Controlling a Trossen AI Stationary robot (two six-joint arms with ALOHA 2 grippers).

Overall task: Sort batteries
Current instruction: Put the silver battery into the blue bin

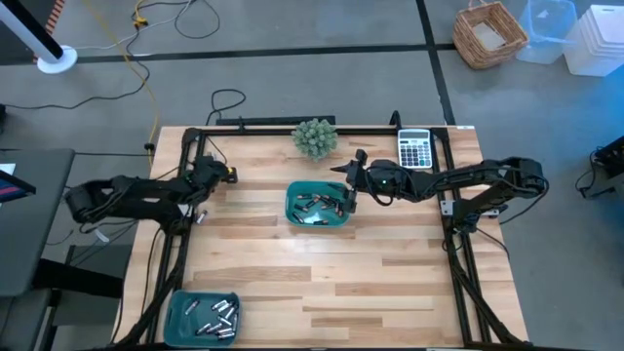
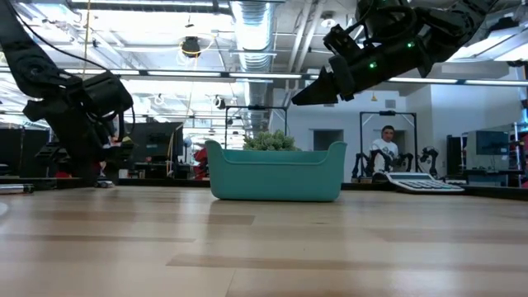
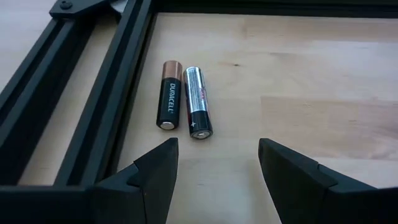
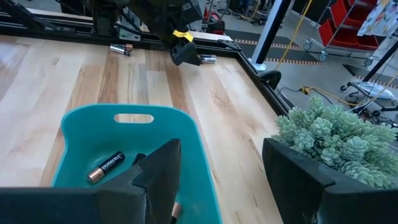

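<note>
Two batteries lie side by side on the wood beside the black frame rail: a copper-topped black one (image 3: 168,94) and a silver-and-black one (image 3: 198,102). My left gripper (image 3: 217,168) (image 1: 224,177) hovers open just short of them, touching neither. A teal tray (image 1: 319,205) (image 2: 276,173) in the table's middle holds several batteries, among them a copper-topped one (image 4: 106,167). My right gripper (image 4: 221,171) (image 1: 347,188) stands open above that tray's right rim with nothing between its fingers. A second teal tray (image 1: 202,317) with several batteries sits at the near left corner.
A small green plant (image 1: 315,137) (image 4: 329,140) stands just behind the middle tray, and a grey calculator (image 1: 416,149) lies at the far right. Black frame rails (image 3: 93,93) border the table. Another battery (image 4: 121,50) lies by the left rail. A person (image 2: 386,148) shows beyond the table.
</note>
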